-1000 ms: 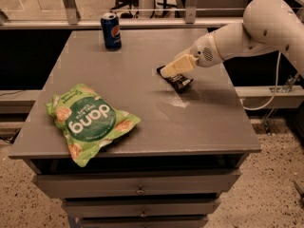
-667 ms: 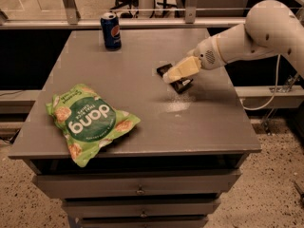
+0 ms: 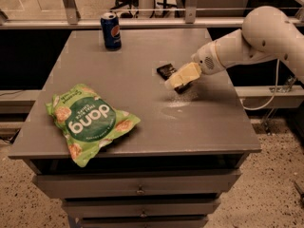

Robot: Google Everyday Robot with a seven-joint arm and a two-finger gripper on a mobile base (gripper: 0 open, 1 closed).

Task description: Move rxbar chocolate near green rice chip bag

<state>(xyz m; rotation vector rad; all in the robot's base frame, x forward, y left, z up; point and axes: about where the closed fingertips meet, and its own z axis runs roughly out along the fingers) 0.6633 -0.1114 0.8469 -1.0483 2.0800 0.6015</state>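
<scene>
**Bench layout.** The grey bench [image 3: 142,46] carries three items above a stack of drawers [image 3: 137,189].

**Labels.**
- The green rice chip bag [image 3: 90,122] lies flat on the front left area of the bench. White "dang" lettering sits on a dark green circle and appears upside down from the camera side. A smaller line of white text beneath it is too small to read. Pictured rice chips surround the circle. The lower corner of the bag reaches over the front edge of the bench.
- The soda can [image 3: 110,31] stands upright at the rear left. It is blue and carries the round Pepsi emblem.
- The rxbar chocolate [image 3: 166,71] shows a dark wrapper. No lettering on it can be read.

**Task item position and orientation.** The rxbar chocolate is right of centre on the bench, well apart from the bag and from the can. Its long axis runs from rear left to front right. One dark end projects toward the can; the middle is covered.

**Tool.** The cream-coloured tool [image 3: 182,76], on the white arm [image 3: 256,37] entering from the right, sits directly over the bar. Whether it is clamped on the bar cannot be determined.
</scene>
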